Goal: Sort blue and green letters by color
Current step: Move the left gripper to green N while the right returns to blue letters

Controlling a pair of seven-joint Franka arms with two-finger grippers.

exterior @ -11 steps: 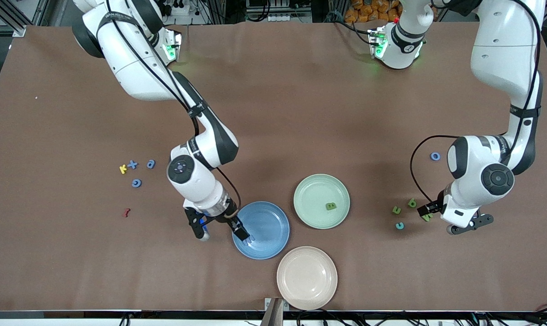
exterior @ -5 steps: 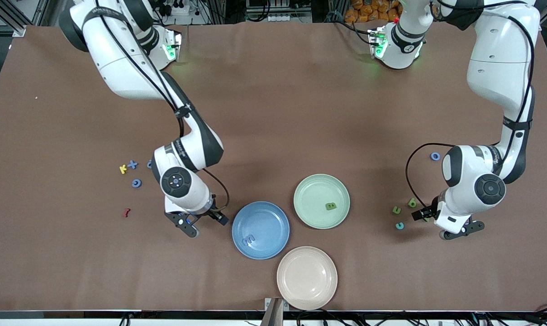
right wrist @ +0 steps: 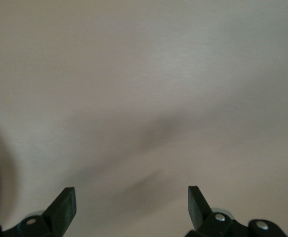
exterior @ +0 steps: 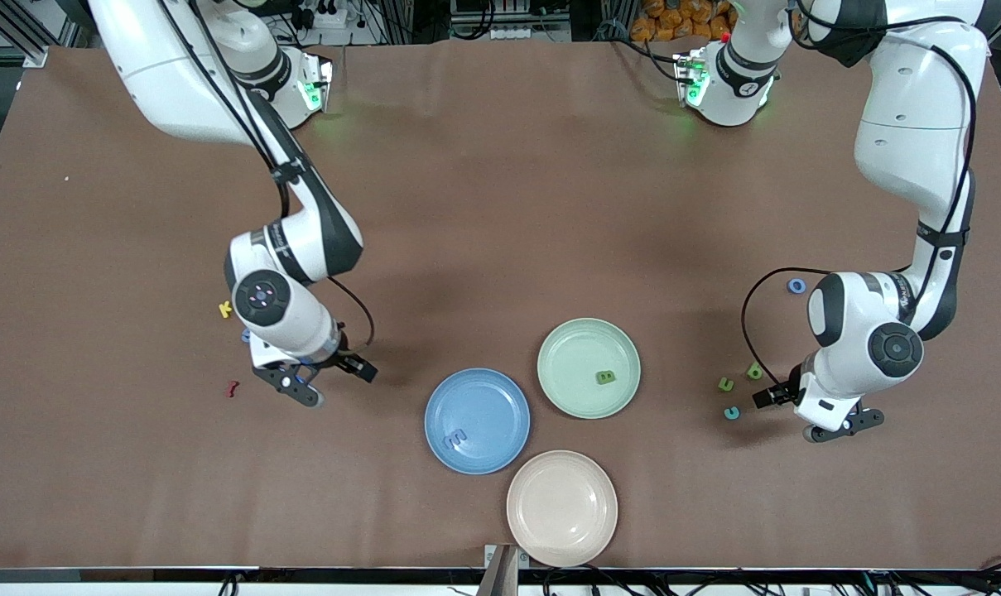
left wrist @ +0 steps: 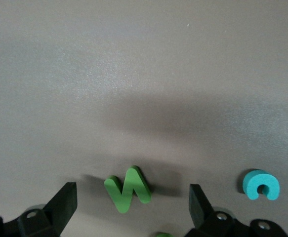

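Landmark: round blue plastic plate on the brown desk.

A small blue toy letter E lies inside the blue plate, close to the rim nearest the front camera. The round pale green plate sits just beside the blue plate, toward the left arm's end, and carries one small green block letter. The round beige plate sits just beside the blue plate, nearer the front camera.

Right pincer: released, fingers spread wide, nothing between them; low over bare desk beside the blue plate, toward the right arm's end. Its wrist view shows bare desk between the finger tips. A dark red squiggly letter and a yellow letter lie further toward that end.

Left pincer: released, empty, well apart from the blue plate at the left arm's end. A green zigzag letter lies on the desk between its spread fingers, untouched. A teal C-shaped letter lies just beside. Two further green letters and a blue ring letter lie nearby.
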